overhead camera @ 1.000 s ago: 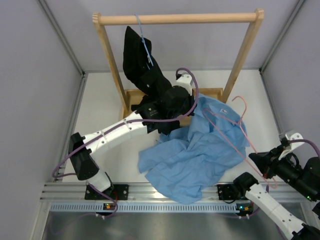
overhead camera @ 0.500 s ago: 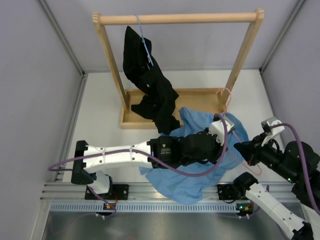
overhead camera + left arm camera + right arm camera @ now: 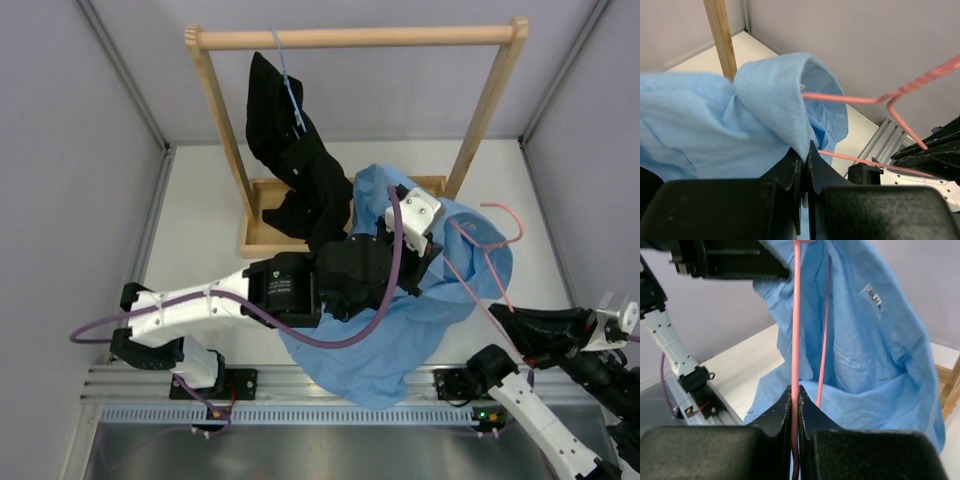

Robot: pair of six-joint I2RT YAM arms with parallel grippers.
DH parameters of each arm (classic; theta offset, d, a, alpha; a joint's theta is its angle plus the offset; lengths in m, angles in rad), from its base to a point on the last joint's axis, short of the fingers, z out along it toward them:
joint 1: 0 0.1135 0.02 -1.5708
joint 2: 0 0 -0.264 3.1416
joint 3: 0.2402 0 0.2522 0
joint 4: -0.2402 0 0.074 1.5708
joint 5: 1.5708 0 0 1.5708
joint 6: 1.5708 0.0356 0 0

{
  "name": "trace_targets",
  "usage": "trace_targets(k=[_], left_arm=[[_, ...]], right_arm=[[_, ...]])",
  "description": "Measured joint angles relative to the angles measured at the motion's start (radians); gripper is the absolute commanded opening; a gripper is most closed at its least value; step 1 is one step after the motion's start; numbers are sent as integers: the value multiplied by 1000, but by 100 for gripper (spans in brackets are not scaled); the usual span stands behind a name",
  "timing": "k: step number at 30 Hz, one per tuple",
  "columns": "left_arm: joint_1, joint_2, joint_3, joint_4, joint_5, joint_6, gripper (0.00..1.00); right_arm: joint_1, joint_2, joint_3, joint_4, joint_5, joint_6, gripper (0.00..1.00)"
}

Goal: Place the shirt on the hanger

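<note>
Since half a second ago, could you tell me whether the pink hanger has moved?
Yes; the hanger swung right, away from the rack's right post.

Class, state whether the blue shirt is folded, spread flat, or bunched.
Bunched and lifted: the shirt hangs crumpled from the left pincer, shut on its cloth.

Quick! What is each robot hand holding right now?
Left gripper: shut on the wrinkled light blue button-up shirt.
Right gripper: shut on the thin pink wire hanger.
</note>
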Motion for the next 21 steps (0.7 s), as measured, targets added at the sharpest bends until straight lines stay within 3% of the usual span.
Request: trace_targets(k=[12, 21], left_arm=[[-25, 21, 14, -149, 118, 52, 0], [-27, 46, -15, -293, 57, 2, 0]], right_arm=[[0, 42, -175, 43, -91, 33, 0], [0, -36, -322, 214, -93, 76, 0]])
